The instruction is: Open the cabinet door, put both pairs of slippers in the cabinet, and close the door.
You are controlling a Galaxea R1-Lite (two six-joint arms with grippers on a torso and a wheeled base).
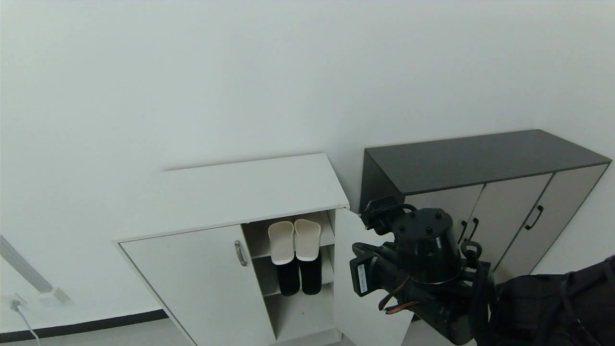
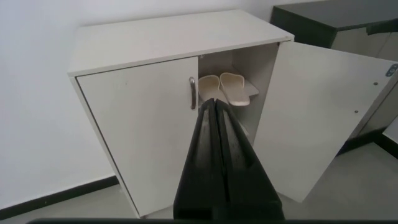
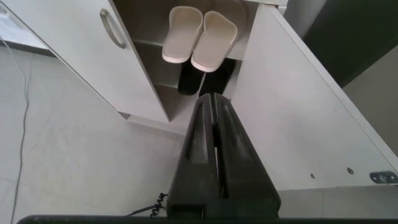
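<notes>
- Both pairs of slippers are in the white cabinet (image 1: 240,192): the white slippers (image 1: 294,240) lie on the upper shelf, the black slippers (image 1: 300,276) on the shelf below, toes hanging over the near edges
- The right-hand door (image 1: 342,259) stands wide open, so closing it appears to be the one step left
- The right gripper (image 3: 213,98) hovers near the door's inner face, fingers clenched with nothing between them; the left gripper (image 2: 212,102) is likewise clenched and empty, in front of the cabinet
- To close the door well, the right arm would likely have to get round to its outer face and push it left in a steady arc, pressing near the free edge; the overhanging toes may catch the door, so the last part calls for a gentle push
- The left-hand door, with its metal handle (image 1: 239,253), is closed
- The cabinet stands against a plain white wall (image 1: 192,72) on a pale tiled floor (image 3: 74,143), with a dark-topped cabinet (image 1: 480,158) just to its right and a wall socket (image 1: 14,303) to the far left
</notes>
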